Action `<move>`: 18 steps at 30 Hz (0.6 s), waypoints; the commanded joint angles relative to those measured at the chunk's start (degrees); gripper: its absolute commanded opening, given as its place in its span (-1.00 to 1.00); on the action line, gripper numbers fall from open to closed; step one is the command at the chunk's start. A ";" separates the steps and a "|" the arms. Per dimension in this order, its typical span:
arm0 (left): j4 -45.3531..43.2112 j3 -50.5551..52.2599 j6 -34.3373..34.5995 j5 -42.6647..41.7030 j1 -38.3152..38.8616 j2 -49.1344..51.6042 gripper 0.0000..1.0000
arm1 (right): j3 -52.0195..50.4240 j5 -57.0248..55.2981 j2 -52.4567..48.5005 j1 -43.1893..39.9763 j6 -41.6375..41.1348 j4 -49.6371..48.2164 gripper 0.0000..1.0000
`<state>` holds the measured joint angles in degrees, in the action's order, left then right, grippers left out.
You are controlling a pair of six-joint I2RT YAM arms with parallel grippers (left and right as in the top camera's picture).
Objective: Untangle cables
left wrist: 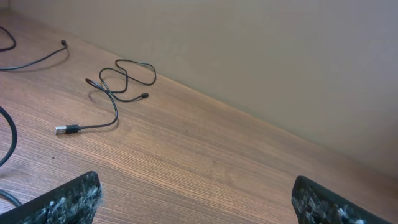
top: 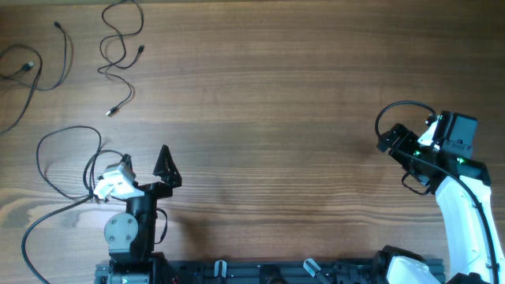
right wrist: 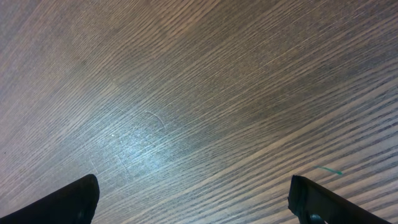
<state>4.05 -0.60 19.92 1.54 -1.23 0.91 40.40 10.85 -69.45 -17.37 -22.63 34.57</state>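
Two thin black cables lie at the table's far left corner. One cable (top: 120, 49) curls in loops and ends in a plug (top: 113, 111); the left wrist view shows this cable (left wrist: 117, 84) with its USB plug (left wrist: 66, 130). The other cable (top: 35, 69) lies at the left edge, and its end (left wrist: 43, 59) shows in the left wrist view. My left gripper (top: 166, 168) is open and empty, well short of them. The left gripper's fingers (left wrist: 68, 202) stand wide apart over bare wood. My right gripper (top: 392, 142) is open at the far right, and its view holds only wood between its fingertips (right wrist: 65, 202).
Thicker black robot wiring (top: 55, 158) loops on the table left of the left arm, and a stretch of it (left wrist: 9, 137) crosses the left wrist view. The right arm's own wire loop (top: 402, 110) arches above its gripper. A beige wall (left wrist: 280, 56) rises behind the table's far edge.
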 commanded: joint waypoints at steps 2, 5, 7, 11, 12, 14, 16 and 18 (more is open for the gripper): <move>0.07 0.28 -1.77 -0.90 -0.17 0.24 1.00 | 1.18 -0.76 0.57 -0.13 -0.31 -0.31 1.00; 0.07 0.28 -1.73 -0.90 -0.17 0.24 1.00 | 1.18 -0.79 0.57 -0.13 -0.26 -0.39 0.99; 0.07 0.28 -1.70 -0.87 -0.17 0.24 1.00 | 1.18 -0.72 0.57 -0.13 -0.48 -2.01 0.99; 0.07 0.28 -1.70 -0.87 -0.17 0.24 1.00 | 1.18 1.97 0.57 -0.13 -3.89 -7.89 1.00; 0.07 0.28 -1.70 -0.87 -0.17 0.24 1.00 | 1.18 4.59 0.57 -0.13 -3.85 -10.43 1.00; 0.07 0.28 -1.70 -0.87 -0.17 0.24 1.00 | 1.18 10.62 0.57 -0.13 -3.93 -17.38 1.00; 0.07 0.28 -1.70 -0.87 -0.17 0.24 0.99 | 1.18 15.80 0.57 -0.13 -3.96 -24.92 0.99; 0.07 0.28 -1.73 -0.87 -0.17 0.24 1.00 | 1.18 18.23 0.57 -0.13 -3.91 -31.26 1.00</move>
<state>4.10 -0.58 19.55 1.52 -1.23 1.04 40.56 19.40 -69.47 -17.37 -25.82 9.91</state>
